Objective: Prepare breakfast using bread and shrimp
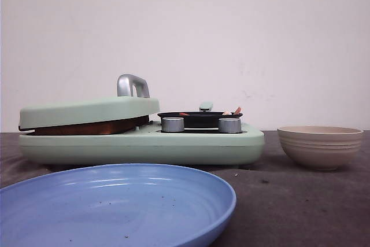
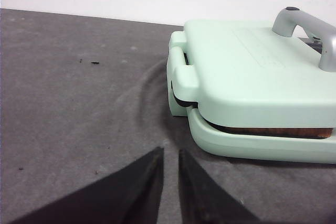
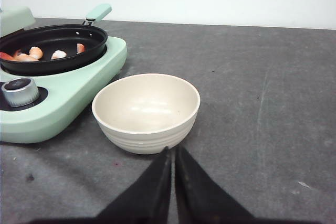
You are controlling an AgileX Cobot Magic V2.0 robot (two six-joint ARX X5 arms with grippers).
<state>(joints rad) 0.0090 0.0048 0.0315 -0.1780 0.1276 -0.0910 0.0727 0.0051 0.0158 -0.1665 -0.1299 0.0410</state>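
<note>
Dark grey cloth is spread over the worktop [image 1: 300, 212], and a plain white wall is seen behind it. A mint-green cooker [image 1: 144, 146] is set across the middle of the front view, with its press lid [image 1: 87, 111] lowered at 9 o'clock and a grey handle [image 1: 133, 85] standing on top of the lid. A brown edge, taken to be the bread [image 2: 273, 131], is glimpsed in the gap under the lid (only a thin strip of it can be made out). A black pan [image 3: 52, 43] is seated on the cooker's other half, toward 3 o'clock, and the shrimp [image 3: 35, 52] are lying inside it as a few small pinkish pieces. Two silver knobs [image 1: 172, 124] are mounted in front of the pan.

A cream bowl [image 3: 146, 109] is placed just beside the cooker at 3 o'clock; nothing is seen in it. A blue plate [image 1: 115, 206] is set at 6 o'clock, nearest the camera, with a few dark crumbs on it.

The left tool [image 2: 170, 153] is held above bare cloth near the lid's hinged corner, its fingers drawn to a narrow gap with nothing between them. The right tool [image 3: 173, 153] is held just before the bowl, its fingers almost together and likewise gripping nothing.
</note>
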